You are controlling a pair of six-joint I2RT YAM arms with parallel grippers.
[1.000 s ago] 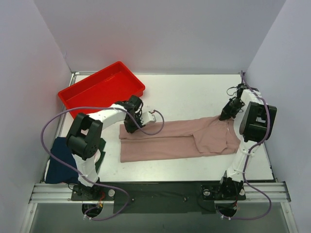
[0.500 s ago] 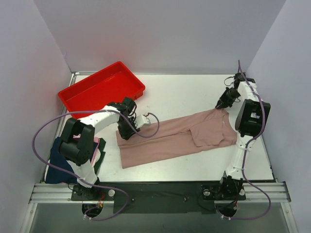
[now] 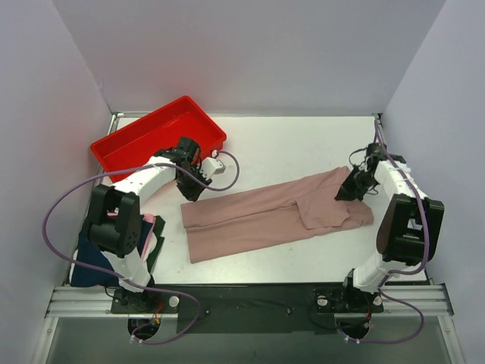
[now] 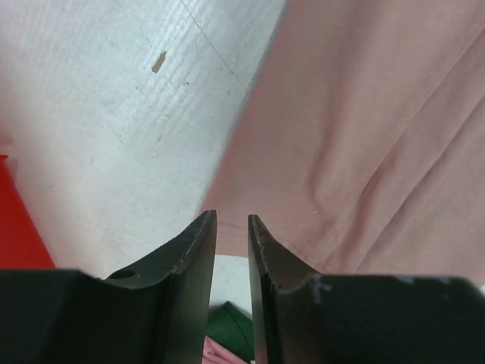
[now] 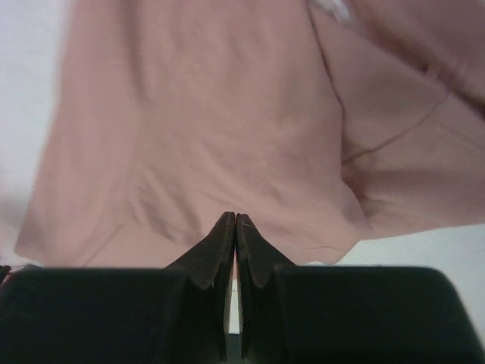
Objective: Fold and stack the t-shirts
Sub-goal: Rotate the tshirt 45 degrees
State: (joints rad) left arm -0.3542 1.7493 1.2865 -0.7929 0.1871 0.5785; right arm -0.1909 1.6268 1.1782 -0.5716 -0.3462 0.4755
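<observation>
The dusty-pink t-shirt [image 3: 265,216] lies as a long folded strip across the table, slanting up to the right, and fills most of both wrist views [image 4: 364,136] [image 5: 212,129]. My left gripper [image 3: 189,193] [image 4: 232,218] hovers at the strip's far-left corner, open by a narrow gap with nothing in it. Low over the right end, my right gripper [image 3: 342,193] [image 5: 236,218] is shut, tips together, with no cloth seen between them. The navy t-shirt [image 3: 91,262] lies folded at the near left, partly behind the left arm.
A red tray [image 3: 159,136] stands at the back left, just behind the left gripper. Green and pink cloth [image 3: 154,235] lies by the left arm's base. White walls close in the table on three sides.
The left gripper has drawn back and left off the shirt's end. The right gripper moved toward the back, then forward, and is now higher, over the right end. The strip now slants.
</observation>
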